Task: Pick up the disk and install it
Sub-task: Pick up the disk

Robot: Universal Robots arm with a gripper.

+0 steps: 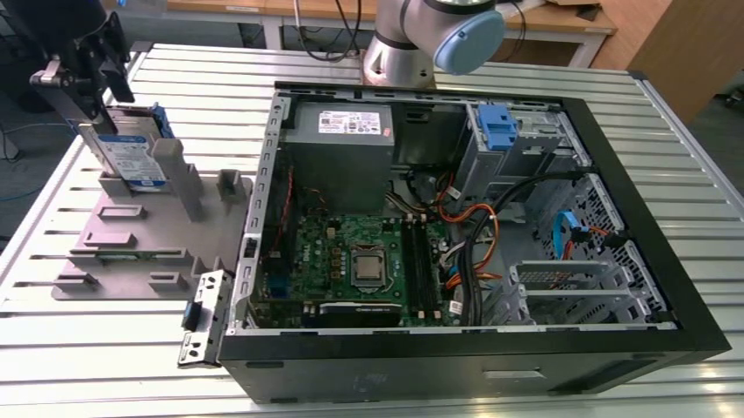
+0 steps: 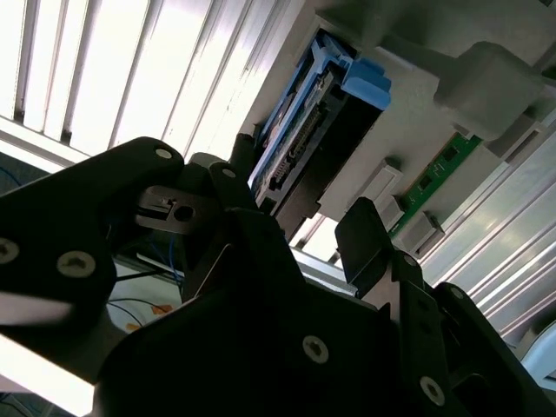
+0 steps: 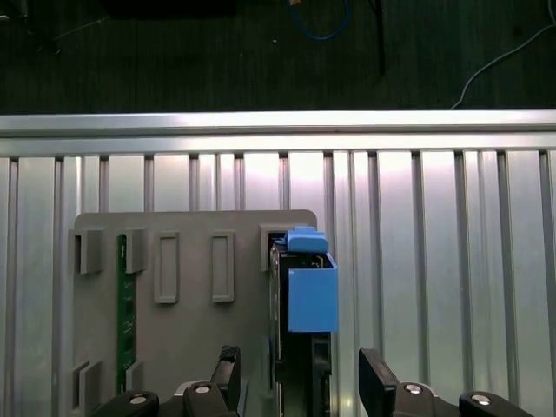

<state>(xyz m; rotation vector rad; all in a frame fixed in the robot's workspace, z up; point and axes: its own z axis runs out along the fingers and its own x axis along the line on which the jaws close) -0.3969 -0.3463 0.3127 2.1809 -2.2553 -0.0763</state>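
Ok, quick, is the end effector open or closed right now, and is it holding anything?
The end effector is open, its fingers on either side of the disk, holding nothing.

The arm (image 1: 402, 43) is a thick round tube of silver-grey metal, and its joint is closed by a pale blue round cap (image 1: 468, 41). In the exterior view the gripper (image 1: 84, 61) is black, with a small bright metal fitting (image 1: 47, 77) at its side. In the second wrist view its body is made of matt black angular plates with rounded corners, joined by hinged links and dotted with round silver screws (image 2: 76, 262). A shiny metal piece (image 2: 165, 208) sits in a recess among the plates. In the first wrist view the jaws are two blocky black tips with slanted ends.
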